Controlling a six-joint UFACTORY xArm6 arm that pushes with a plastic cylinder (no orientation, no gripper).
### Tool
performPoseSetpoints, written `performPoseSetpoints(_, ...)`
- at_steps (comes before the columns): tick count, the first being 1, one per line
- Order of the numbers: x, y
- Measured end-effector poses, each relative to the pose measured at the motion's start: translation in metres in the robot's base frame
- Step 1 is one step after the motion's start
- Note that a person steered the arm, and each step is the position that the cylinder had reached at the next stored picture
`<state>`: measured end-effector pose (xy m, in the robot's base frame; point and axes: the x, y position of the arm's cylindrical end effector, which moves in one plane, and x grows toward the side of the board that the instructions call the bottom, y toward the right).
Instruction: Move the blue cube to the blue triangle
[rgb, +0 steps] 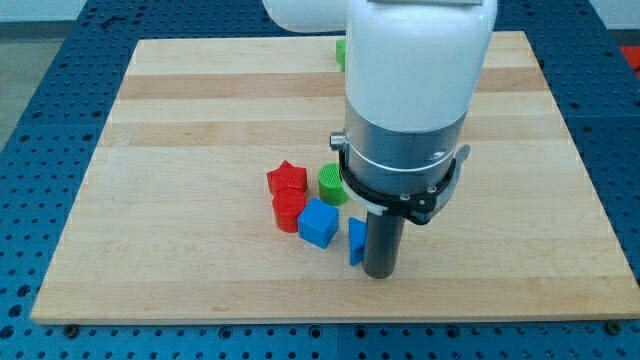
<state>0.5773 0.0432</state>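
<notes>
Looking down at the wooden board, you find the blue cube low in the middle, just to the view's left of the arm. Your rod carries no jaws, so nothing is held or clamped; it comes down as a dark cylinder, and my tip sits at the view's lower right of the cube, near it but apart. Between cube and tip stands the blue triangle, seen edge-on, touching or just beside the rod's left side; you cannot tell which. A narrow gap of bare wood separates the cube from the triangle. To the cube's upper left a red cylinder touches or nearly touches it, with a red star-like block just above that. A green ribbed cylinder sits above the cube, partly hidden by the arm. Another green block peeks out at the view's top, mostly covered, its shape unclear
</notes>
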Motion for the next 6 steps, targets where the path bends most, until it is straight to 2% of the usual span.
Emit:
performPoseSetpoints(1, -0.003, -0.002)
performPoseSetpoints(2, -0.065, -0.049)
performPoseSetpoints(3, -0.065, -0.049)
performPoseSetpoints(4, -0.054, -0.046)
performPoseSetpoints(5, -0.002, -0.033)
performPoseSetpoints(6, 0.004, -0.044)
